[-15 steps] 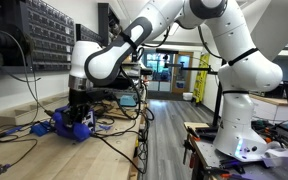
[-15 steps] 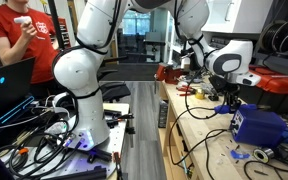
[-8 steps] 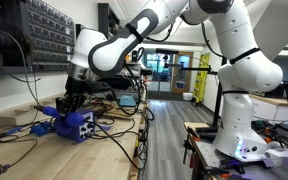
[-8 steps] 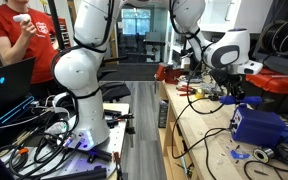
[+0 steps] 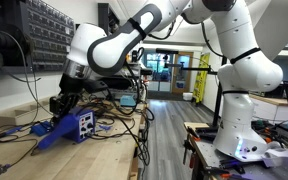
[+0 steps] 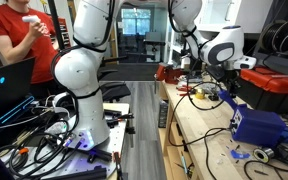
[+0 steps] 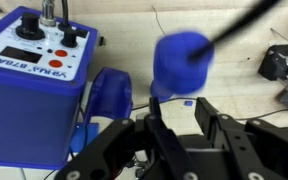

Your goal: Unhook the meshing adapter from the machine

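Observation:
The machine point(image 5: 81, 125) is a bright-blue box with a paler panel and knobs; it also shows in the wrist view point(image 7: 29, 90) and in an exterior view point(image 6: 262, 128). The meshing adapter point(image 5: 46, 134) is a slim blue wand, slanting down from my gripper point(image 5: 62, 108) beside the machine and apart from it. In the wrist view its blurred blue end point(image 7: 184, 58) sits out beyond my fingertips point(image 7: 182, 125), with a dark cable running up to the right. The gripper looks shut on it. A blue cradle point(image 7: 110, 95) on the machine's side stands empty.
Many black cables point(image 5: 119, 125) drape over the wooden bench point(image 5: 94, 160) around the machine. Small blue pieces point(image 6: 239, 155) lie on the bench. A red case point(image 6: 284, 92) stands behind the machine. A person in red point(image 6: 14, 40) stands close by.
My gripper has moved away from the machine's top, sideways and slightly up, and the blue adapter has come away from the machine with it.

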Motion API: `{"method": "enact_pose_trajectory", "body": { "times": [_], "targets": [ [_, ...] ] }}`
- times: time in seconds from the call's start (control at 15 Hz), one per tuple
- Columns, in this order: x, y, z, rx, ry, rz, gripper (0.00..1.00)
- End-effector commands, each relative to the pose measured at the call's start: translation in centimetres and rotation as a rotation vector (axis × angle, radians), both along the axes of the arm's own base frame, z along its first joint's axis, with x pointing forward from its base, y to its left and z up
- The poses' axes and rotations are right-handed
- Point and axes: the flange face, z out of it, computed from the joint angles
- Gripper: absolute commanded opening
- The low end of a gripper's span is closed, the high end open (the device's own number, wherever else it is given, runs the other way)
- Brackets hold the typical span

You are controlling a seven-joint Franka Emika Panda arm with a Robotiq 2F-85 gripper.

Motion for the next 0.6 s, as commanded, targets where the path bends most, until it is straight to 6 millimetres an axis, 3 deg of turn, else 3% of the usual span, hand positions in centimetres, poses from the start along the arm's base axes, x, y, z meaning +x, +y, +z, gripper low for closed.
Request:
{"method": "enact_pose_trajectory", "body": {
  "times": [0.0, 0.2, 0.53],
  "targets": [
    [-1.9, 2.4, -0.3, -0.008, 0.046, 0.112, 0.17],
    [-2.7, 3.7, -1.5, -0.019, 0.099, 0.173, 0.17],
    [-2.8, 3.1, -2.7, -0.045, 0.173, 0.17, 0.17]
  ]
}}
